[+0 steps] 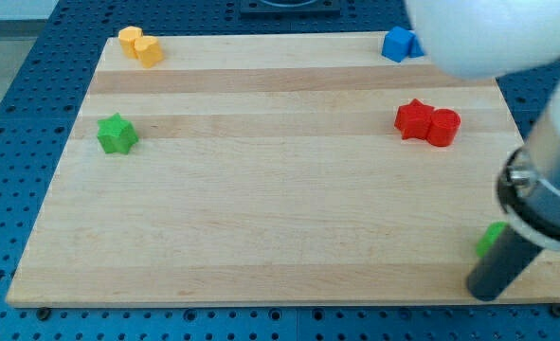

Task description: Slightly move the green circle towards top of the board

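hidden: green block [493,237] at the view's lower right, mostly covered by the dark rod [507,263]; only a small green sliver shows, shape cannot be made out, so cannot confirm it is the circle
cut off: arm body [488,33] blurred and white at the view's top right, covering part of one blue block [398,44]; blue shape unclear
my tip: [481,292] at the rod's lower end, just below and slightly left of the green sliver, near the board's bottom edge; contact with it cannot be told
jaws: none on this rig, just a plain rod, so no open or closed state to tell
green count: two, the star [117,134] near the left edge plus the hidden one
red count: two, a star [414,119] and a round one [442,127], touching
yellow count: two blocks [139,45] pressed together in the top left corner, shapes hard to read
blue count: two visible
board: wooden [261,208], on blue perforated table [24,114]
edges: green sliver sits close to the right and bottom edges
open room: wide bare wood across the middle and lower left; clear run above the sliver up to the red pair
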Robot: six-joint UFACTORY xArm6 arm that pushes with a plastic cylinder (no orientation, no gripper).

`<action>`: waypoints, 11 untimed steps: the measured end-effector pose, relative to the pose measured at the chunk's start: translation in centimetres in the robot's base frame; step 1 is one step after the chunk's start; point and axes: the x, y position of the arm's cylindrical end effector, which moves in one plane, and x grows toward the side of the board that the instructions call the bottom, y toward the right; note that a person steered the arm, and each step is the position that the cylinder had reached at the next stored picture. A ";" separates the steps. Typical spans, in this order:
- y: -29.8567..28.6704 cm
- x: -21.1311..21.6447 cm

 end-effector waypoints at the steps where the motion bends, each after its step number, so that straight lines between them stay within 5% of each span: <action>1: 1.7 0.0; 4: 5.0 -1.7; 11: -2.7 -7.7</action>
